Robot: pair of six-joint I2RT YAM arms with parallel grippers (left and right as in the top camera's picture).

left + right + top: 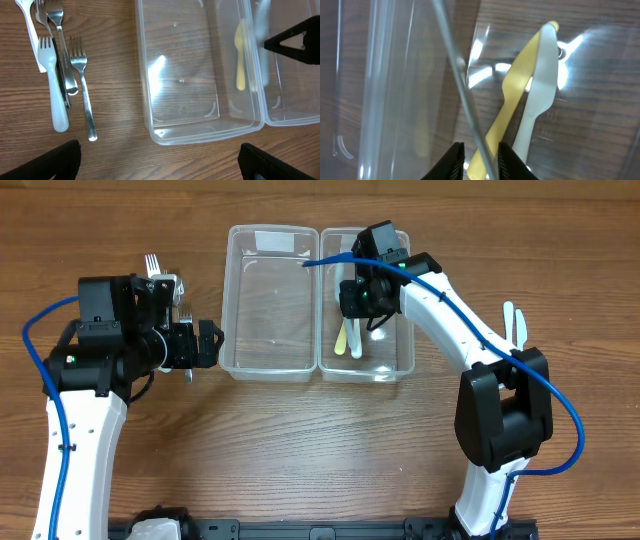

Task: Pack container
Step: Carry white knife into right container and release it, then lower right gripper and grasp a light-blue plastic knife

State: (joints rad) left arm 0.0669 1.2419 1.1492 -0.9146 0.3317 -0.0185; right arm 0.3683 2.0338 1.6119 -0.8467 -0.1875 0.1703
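The metal fork toward the tabletop's far-left corner looks thin, hard and slippery, so it is best pinched across its handle. Left jaws are wide apart. Right jaws are slightly apart with a plastic knife between them.

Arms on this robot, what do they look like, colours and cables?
Both the left arm and right arm have white links with black joint housings, and a blue cable runs along each. The left gripper and right gripper are black.
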